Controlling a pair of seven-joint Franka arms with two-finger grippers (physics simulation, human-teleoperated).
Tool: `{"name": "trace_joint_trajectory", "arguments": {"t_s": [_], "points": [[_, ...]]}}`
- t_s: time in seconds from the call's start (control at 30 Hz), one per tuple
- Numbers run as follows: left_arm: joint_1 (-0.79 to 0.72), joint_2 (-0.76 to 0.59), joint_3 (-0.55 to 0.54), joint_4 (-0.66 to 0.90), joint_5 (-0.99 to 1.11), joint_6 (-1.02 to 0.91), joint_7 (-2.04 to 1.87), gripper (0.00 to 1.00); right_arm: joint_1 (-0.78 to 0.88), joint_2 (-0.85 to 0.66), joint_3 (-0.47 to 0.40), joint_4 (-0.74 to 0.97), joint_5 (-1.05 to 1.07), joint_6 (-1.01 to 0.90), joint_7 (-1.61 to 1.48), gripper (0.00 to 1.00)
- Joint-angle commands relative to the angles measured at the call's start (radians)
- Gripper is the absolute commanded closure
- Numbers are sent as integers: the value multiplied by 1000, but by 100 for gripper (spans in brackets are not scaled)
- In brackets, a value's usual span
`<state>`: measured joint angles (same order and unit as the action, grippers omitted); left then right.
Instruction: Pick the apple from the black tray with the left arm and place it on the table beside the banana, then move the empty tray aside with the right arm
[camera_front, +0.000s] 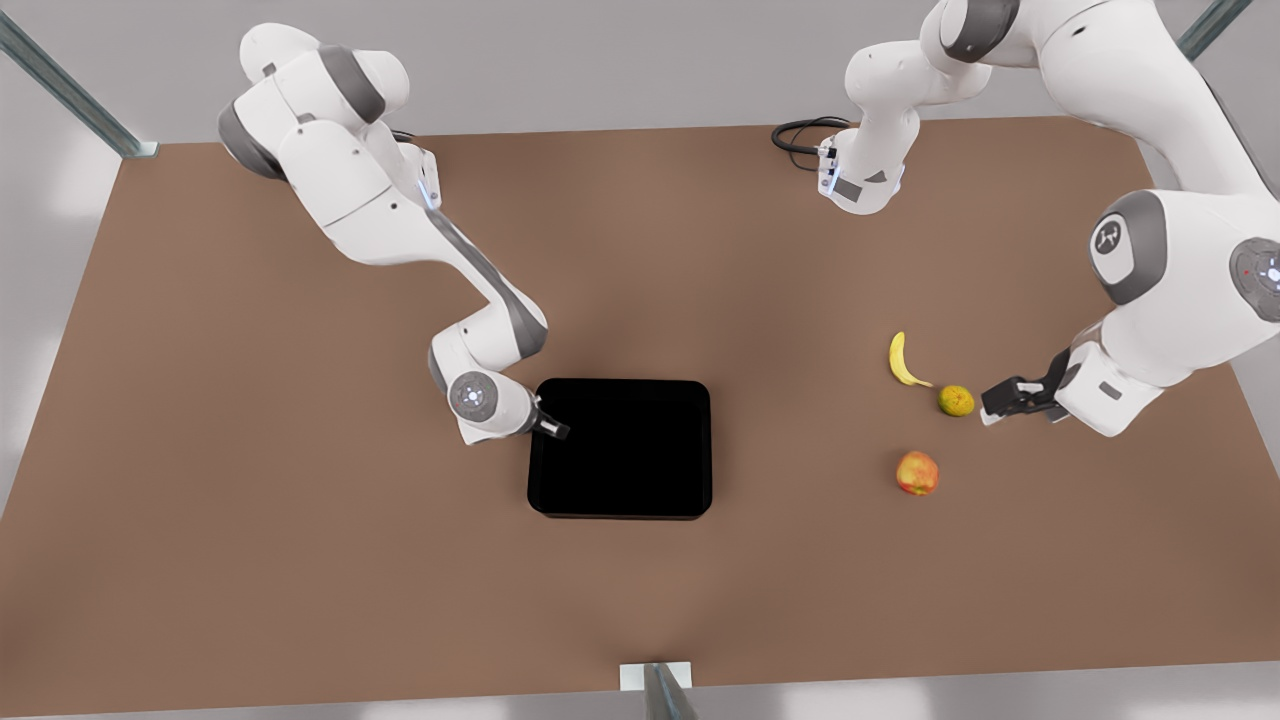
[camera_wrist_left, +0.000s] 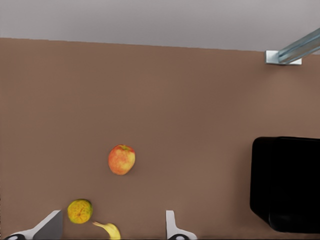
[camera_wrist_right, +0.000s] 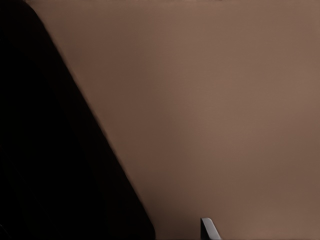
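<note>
We are seeing the left end effector (camera_front: 992, 405) hovering with its fingers (camera_wrist_left: 172, 229) spread wide and gripping nothing, just beside the round yellow-green fruit (camera_front: 956, 400). The banana (camera_front: 903, 360) is lying just past that fruit, and the apple (camera_front: 917, 472) is sitting on the desk (camera_front: 250, 500) near this end effector. The right end effector (camera_front: 556, 429) is meeting the black tray (camera_front: 622, 448) at its edge; we cannot tell its opening.

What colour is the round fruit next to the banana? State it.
Yellow-green with darker speckles, clearest in the left wrist view.
</note>
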<state>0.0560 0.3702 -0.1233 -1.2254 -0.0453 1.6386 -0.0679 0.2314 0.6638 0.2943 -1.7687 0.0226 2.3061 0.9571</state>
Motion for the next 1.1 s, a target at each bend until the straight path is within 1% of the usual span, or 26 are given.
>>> {"name": "trace_joint_trajectory", "arguments": {"t_s": [0.0,0.03,0.1,0.13,0.17,0.27,0.37,0.5,0.63,0.67,0.77,0.9,1.0,1.07], "points": [[1,0,1,0,1,-33,100,0,0,2,0,2,-15,53,195,4],[-4,0,-1,0,7,-33,85,0,0,0,0,2,-17,53,195,11],[-5,0,-1,0,9,-33,73,0,0,0,0,2,-17,50,184,46],[-5,0,-1,0,9,-33,71,0,0,0,0,2,-18,50,183,58],[-5,0,-1,0,10,-33,69,0,0,-1,0,2,-18,50,178,60],[-5,0,-1,0,10,-33,66,0,0,-3,0,3,-18,47,169,63],[-5,1,-1,0,12,-33,66,0,0,-12,2,5,-18,42,167,70],[-13,1,-3,0,10,-33,66,0,0,-49,5,5,-17,18,166,76],[-13,6,-3,-2,12,-33,66,0,-1,-107,5,18,-17,-94,146,83],[-15,7,-3,-2,30,-33,66,0,-1,-122,5,18,-17,-106,144,83],[-16,9,-3,-2,32,-33,66,0,-7,-214,-7,18,-13,-252,23,85],[-18,9,-3,0,33,-33,66,0,-9,-282,-116,18,-12,-335,-236,85],[-18,9,-3,-2,33,-33,66,0,-7,-296,-247,20,-6,-349,-518,85],[-18,9,-3,-2,33,-33,66,0,-7,-296,-308,32,-4,-350,-670,85]]}}
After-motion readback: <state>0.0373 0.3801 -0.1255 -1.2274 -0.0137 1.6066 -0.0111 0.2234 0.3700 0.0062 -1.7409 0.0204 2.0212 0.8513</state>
